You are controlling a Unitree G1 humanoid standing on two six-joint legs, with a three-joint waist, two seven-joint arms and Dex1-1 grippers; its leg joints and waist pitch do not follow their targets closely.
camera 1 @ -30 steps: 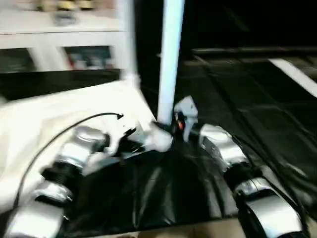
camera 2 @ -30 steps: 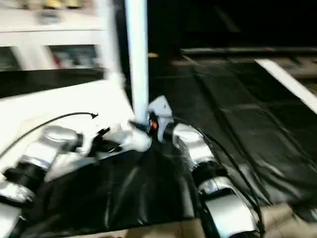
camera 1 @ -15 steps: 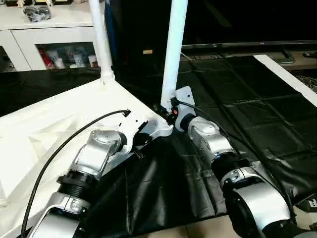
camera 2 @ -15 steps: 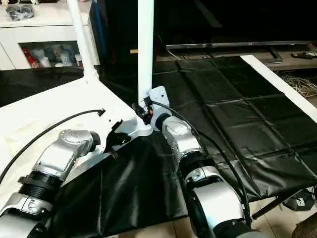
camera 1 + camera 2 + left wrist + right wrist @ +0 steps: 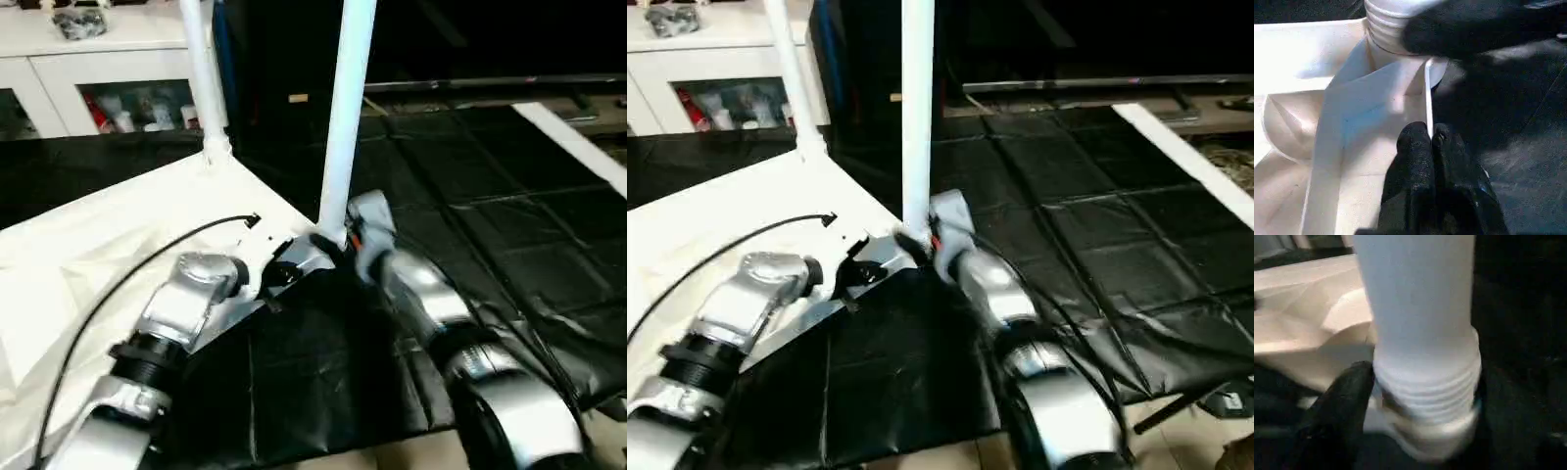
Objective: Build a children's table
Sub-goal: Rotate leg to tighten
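My left gripper pressed together on the thin rim of the white table top, near leg upright in its corner socket, my right gripper straddling that leg's threaded base, grip unclear, second leg upright behind.

both silver forearms reach forward and converge toward the middle. the left gripper has its two black fingers pressed together, pinching a thin white edge between their tips. the right gripper sits just beside the left one, at the base of an upright white tube; one black finger lies against the tube's ribbed end, its jaws spread around it.
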